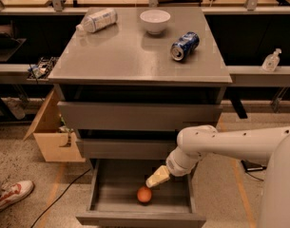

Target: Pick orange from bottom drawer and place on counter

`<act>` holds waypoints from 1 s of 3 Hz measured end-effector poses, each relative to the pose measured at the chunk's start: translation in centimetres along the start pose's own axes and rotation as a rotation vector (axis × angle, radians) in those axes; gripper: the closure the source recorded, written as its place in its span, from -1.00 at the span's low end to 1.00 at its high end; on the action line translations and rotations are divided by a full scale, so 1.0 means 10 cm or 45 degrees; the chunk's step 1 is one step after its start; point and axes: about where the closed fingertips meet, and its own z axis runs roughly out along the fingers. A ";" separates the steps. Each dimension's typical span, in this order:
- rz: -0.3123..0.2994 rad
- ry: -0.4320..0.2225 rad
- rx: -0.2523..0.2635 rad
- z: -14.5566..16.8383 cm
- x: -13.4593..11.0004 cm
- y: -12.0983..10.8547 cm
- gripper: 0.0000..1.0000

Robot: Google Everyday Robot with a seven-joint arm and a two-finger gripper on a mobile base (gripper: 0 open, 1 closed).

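The orange [144, 194] lies inside the open bottom drawer [111, 194], near the middle of its floor. My gripper [151, 182] reaches down into the drawer from the right on a white arm, its pale tip just above and slightly right of the orange, a small gap still showing between them. The counter [130, 51] is the grey top of the cabinet, above the two upper drawers.
On the counter lie a plastic bottle [97, 20] on its side, a white bowl [155, 21] and a blue can [184, 45] on its side. A cardboard box [52, 137] stands left of the cabinet. A person's shoe [11, 195] is at the lower left. A cable runs over the floor.
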 end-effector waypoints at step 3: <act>0.192 0.155 0.016 1.01 -0.36 0.16 -1.00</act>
